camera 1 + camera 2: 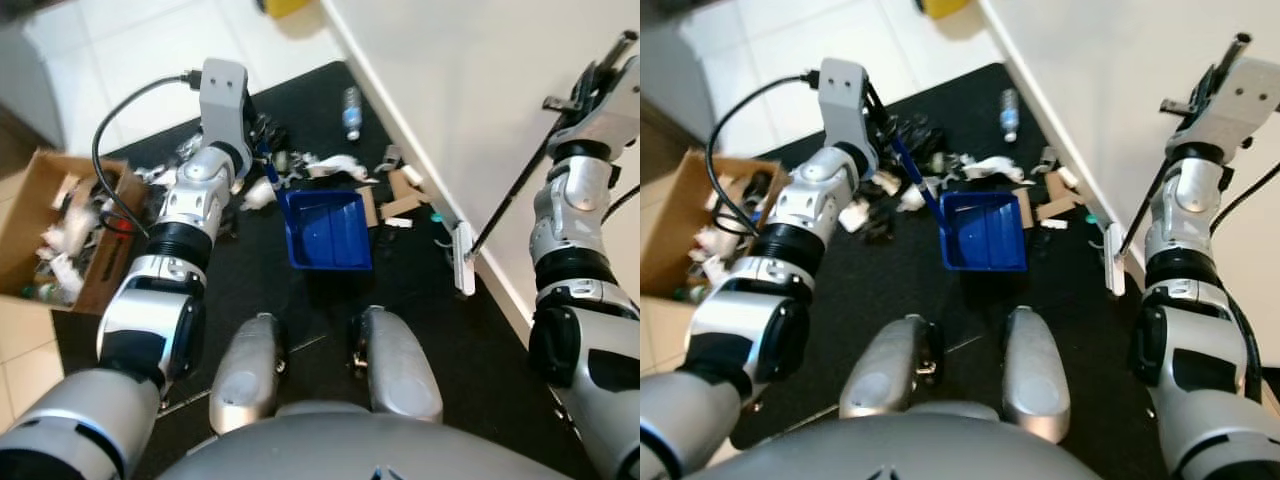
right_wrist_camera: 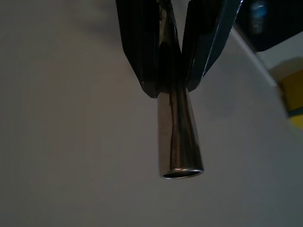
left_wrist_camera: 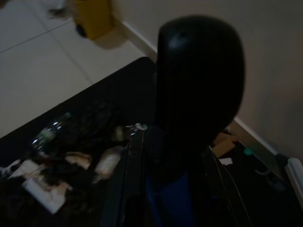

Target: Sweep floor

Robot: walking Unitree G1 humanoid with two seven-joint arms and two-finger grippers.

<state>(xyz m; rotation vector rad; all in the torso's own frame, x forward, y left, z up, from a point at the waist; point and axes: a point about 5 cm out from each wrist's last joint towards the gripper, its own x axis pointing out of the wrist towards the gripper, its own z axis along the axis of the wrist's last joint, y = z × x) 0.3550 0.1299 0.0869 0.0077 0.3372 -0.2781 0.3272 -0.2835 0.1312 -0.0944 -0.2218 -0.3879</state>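
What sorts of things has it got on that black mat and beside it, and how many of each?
Blue dustpan: 1
Broom: 1
Plastic bottle: 1
Cardboard box: 1
Litter pile of paper and cardboard scraps: 1, pieces too jumbled to count
Total: 5

The left gripper holds the dustpan's handle; the right gripper holds the broom's pole.

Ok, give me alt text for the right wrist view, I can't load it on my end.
The right gripper has its two black fingers clamped on a shiny metal broom handle, whose open tube end sticks out past the fingertips toward a plain pale wall. A bit of dark mat shows at one corner.
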